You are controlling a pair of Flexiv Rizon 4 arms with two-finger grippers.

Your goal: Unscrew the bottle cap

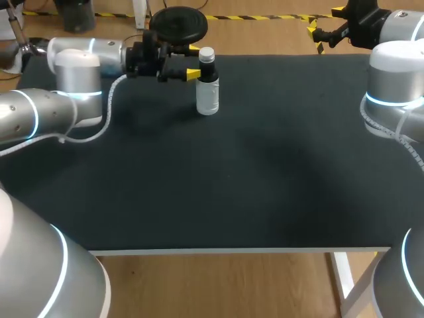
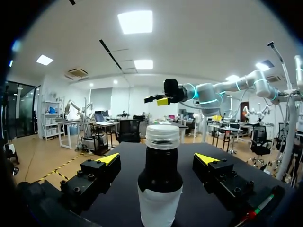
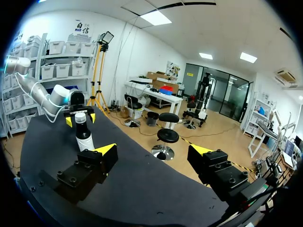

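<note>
Black matting covers the table [image 1: 238, 192], and the bottle [image 1: 207, 79] stands upright near the middle of its far side, well away from the near edge. The bottle is dark, with a white label [image 1: 208, 101] wrapped round its lower body and a pale, ribbed cap [image 1: 207, 54] sitting on the neck. The left arm [image 1: 79, 73] comes in level from the left side, and the left gripper [image 1: 193, 61] is at the height of the bottle's neck and shoulder. Its fingers are spread apart. In the left wrist view the bottle rises between the two yellow tips with a clear gap of dark table showing on each side, so neither finger touches it. In the head view the tips reach just to the bottle's left side, one nearer the camera and one farther. The cap stands a little higher than the fingertips. The right gripper [image 3: 152, 151] is held up at the far right corner, well apart from the bottle. Its fingers are also spread wide with nothing between them, and its own view looks across the table towards the bottle and the left gripper around it.
</note>
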